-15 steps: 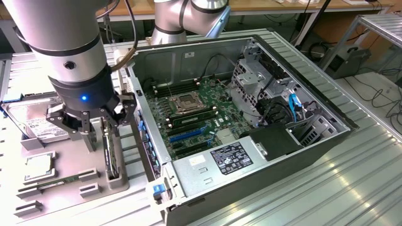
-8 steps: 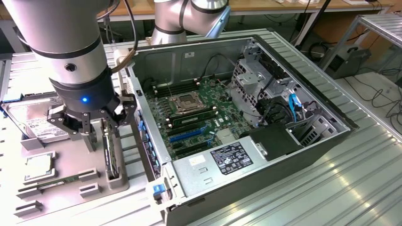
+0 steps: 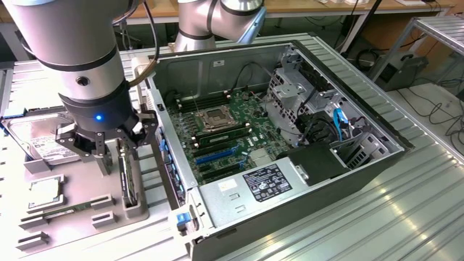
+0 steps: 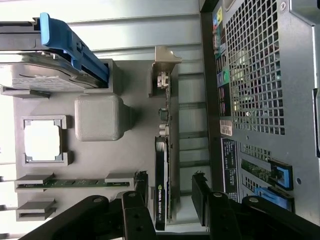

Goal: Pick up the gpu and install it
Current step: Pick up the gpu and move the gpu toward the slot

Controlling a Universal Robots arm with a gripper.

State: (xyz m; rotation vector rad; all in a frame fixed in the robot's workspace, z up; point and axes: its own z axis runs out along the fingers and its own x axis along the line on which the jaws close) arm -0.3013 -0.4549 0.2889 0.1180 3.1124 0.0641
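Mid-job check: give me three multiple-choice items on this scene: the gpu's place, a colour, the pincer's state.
1. The gpu stands: A in a motherboard slot; B on edge in the grey tray; C lifted in the air.
2. The clip on the hard drive is: A red; B yellow; C blue.
3. The pincer is: A open, one finger each side of the gpu; B shut on the gpu; C shut, empty.
Answers: B, it sits upright in the tray; C, blue plastic over the drive; A, gaps show beside the card.
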